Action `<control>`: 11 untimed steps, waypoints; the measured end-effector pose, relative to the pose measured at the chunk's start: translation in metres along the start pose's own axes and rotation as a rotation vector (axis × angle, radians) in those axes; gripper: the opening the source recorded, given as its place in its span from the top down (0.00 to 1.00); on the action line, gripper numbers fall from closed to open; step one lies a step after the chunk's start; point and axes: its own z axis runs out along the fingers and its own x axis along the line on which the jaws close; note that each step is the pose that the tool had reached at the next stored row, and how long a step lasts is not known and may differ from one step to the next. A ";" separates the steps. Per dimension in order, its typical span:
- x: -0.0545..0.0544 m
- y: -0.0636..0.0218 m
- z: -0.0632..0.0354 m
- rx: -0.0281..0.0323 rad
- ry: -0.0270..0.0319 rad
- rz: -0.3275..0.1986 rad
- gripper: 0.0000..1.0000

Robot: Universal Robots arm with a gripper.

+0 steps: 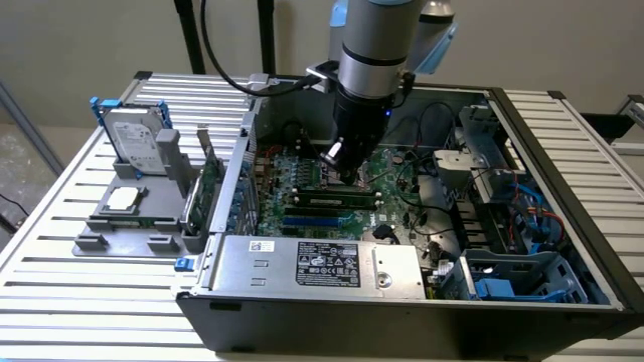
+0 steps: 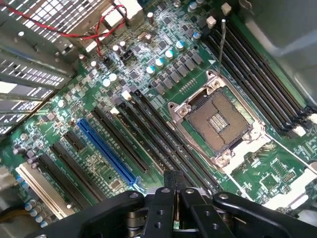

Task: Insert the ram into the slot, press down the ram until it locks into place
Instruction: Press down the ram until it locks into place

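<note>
In the exterior view my gripper [image 1: 345, 175] reaches down into the open computer case, over the green motherboard [image 1: 292, 170]. Just in front of its tip, the ram [image 1: 332, 200] shows as a long dark-green stick lying along a black slot with white end clips. Whether the tip touches it I cannot tell. In the wrist view the two fingers of my gripper [image 2: 174, 184] are pressed together with nothing visible between them. They hang over the parallel black slots [image 2: 163, 139] beside the CPU socket [image 2: 218, 121]. The ram is hidden there.
A blue slot [image 2: 106, 151] runs beside the black ones. The grey power supply [image 1: 312, 264] fills the case's near side, and cables and drive cages [image 1: 503, 219] crowd the exterior view's right. A hard drive [image 1: 136, 147] stands on a grey fixture outside the case.
</note>
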 end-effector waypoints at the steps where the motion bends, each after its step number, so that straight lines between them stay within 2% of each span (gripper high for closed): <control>1: 0.000 0.0000 0.0000 -0.0001 -0.0006 0.017 0.89; 11: 0.000 0.0000 0.0000 -0.0006 -0.0069 0.192 0.89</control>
